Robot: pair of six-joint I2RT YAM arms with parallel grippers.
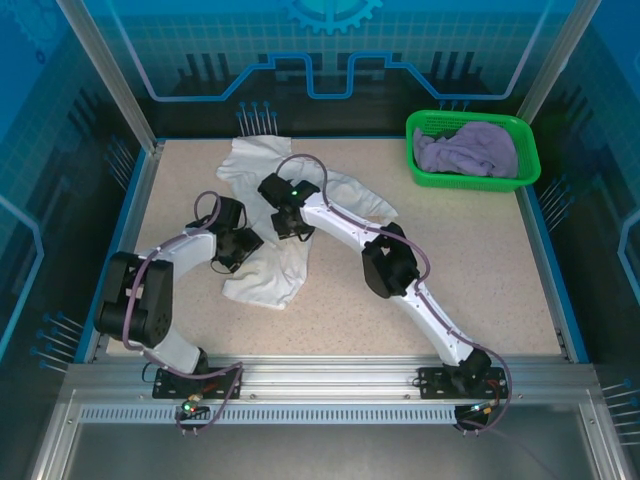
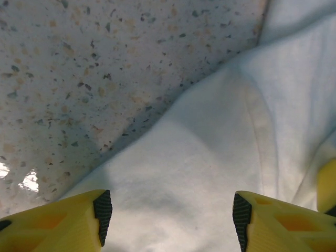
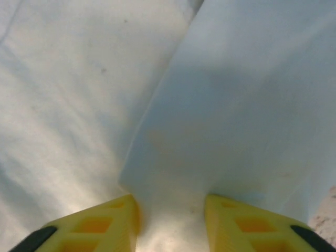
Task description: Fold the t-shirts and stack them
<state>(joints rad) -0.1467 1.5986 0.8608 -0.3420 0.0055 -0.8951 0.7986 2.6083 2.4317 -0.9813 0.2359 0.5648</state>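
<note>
Nearest me, my right gripper [image 3: 170,223] is closing on a fold of the white t-shirt [image 3: 241,105]. My left gripper [image 2: 170,215] hangs wide open and empty, the shirt's edge beneath it.

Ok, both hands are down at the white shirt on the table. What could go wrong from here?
1. The right hand is closing on a bunched fold of the white t-shirt, possibly several layers; lifting may drag it up crumpled instead of spreading it.
2. The left hand is open over the shirt's edge beside bare table; closing there could miss the hem.
3. Both hands sit close together over the shirt; they might bump.
</note>
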